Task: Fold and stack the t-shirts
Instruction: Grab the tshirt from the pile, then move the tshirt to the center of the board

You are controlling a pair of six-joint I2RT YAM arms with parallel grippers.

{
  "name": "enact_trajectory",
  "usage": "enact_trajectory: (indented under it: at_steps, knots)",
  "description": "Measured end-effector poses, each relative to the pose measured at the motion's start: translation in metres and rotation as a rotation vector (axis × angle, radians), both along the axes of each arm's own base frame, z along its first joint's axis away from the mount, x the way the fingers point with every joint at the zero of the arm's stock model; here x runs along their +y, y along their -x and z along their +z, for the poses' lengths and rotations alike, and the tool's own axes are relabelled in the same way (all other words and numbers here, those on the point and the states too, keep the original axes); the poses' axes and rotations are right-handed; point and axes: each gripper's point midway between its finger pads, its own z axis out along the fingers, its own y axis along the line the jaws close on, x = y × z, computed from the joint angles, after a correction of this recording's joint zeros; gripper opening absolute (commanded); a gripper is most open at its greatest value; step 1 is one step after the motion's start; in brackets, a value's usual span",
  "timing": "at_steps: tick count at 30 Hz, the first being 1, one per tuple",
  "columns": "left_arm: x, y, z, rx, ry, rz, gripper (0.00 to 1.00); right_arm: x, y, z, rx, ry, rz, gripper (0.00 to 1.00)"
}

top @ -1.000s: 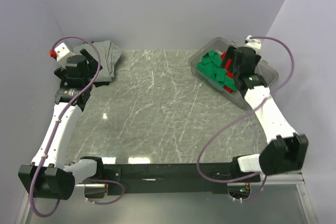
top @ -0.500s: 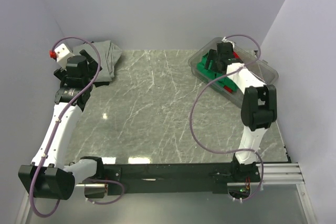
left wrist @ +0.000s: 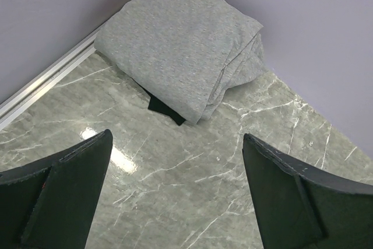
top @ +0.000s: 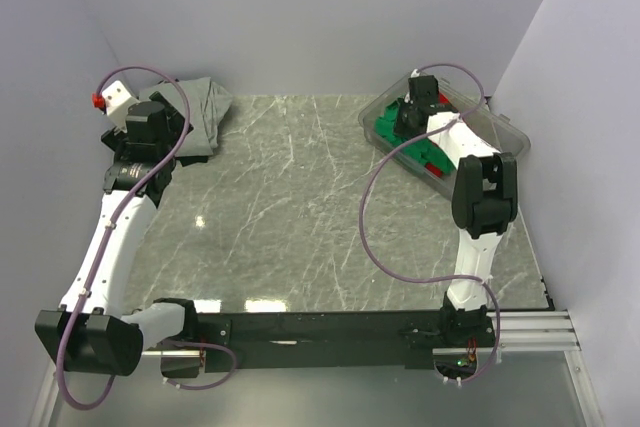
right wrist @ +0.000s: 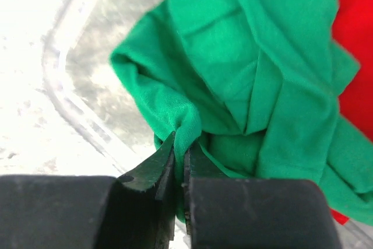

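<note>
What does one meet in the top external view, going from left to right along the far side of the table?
grey t-shirt → bare stretch of the table → green t-shirt → red t-shirt. The last two lie in the clear bin.

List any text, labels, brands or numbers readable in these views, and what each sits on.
None: no readable text in any view.
grey t-shirt: plain, no print.
green t-shirt: plain, no print.
red t-shirt: plain, no print.
clear bin: no label visible.
left arm and right arm: any marking is too small to tell in the top view.
</note>
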Motion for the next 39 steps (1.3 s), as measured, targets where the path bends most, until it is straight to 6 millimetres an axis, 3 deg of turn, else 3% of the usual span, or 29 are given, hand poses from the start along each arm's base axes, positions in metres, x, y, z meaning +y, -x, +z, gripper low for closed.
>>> enact_trajectory:
  at_steps: [4,7,12,18,23,26,29,31,32,34,35,37,39]
  knots:
    - [-0.001,-0.001,0.000,-0.003,0.003,-0.003,0.99,-0.002,-0.007,0.025,-0.042,0.015,0.006,0.00]
    - [-0.001,-0.003,0.001,-0.008,0.001,-0.005,0.98,-0.005,-0.008,0.056,-0.083,0.026,0.003,0.00]
    - [-0.001,-0.006,-0.002,0.001,-0.007,-0.008,0.99,-0.008,-0.007,0.139,-0.219,0.017,-0.025,0.00]
    - [-0.004,-0.014,-0.009,0.013,0.002,-0.019,0.98,-0.001,0.022,0.235,-0.373,-0.081,-0.018,0.00]
    - [-0.008,-0.018,-0.013,0.007,0.036,-0.020,0.97,0.026,0.058,0.296,-0.481,-0.197,0.080,0.00]
    - [-0.011,-0.021,-0.016,0.009,0.059,-0.029,0.96,0.061,0.084,0.333,-0.558,-0.253,0.186,0.00]
    - [-0.015,-0.022,-0.019,0.011,0.075,-0.040,0.96,0.109,0.120,0.378,-0.686,-0.305,0.337,0.00]
    - [-0.016,-0.023,-0.019,0.010,0.080,-0.047,0.95,0.139,0.152,0.407,-0.777,-0.355,0.443,0.12]
    - [-0.016,-0.023,-0.018,0.007,0.083,-0.047,0.95,0.150,0.166,0.419,-0.812,-0.386,0.486,0.28]
    - [-0.018,-0.024,-0.017,0.001,0.089,-0.052,0.95,0.162,0.190,0.444,-0.875,-0.452,0.547,0.74]
    - [-0.018,-0.025,-0.017,-0.003,0.094,-0.051,0.95,0.164,0.198,0.454,-0.901,-0.484,0.558,0.83]
    - [-0.018,-0.025,-0.016,-0.010,0.100,-0.049,0.94,0.161,0.202,0.459,-0.922,-0.495,0.557,0.84]
    - [-0.019,-0.026,-0.016,-0.013,0.107,-0.049,0.92,0.157,0.194,0.444,-0.891,-0.484,0.517,0.86]
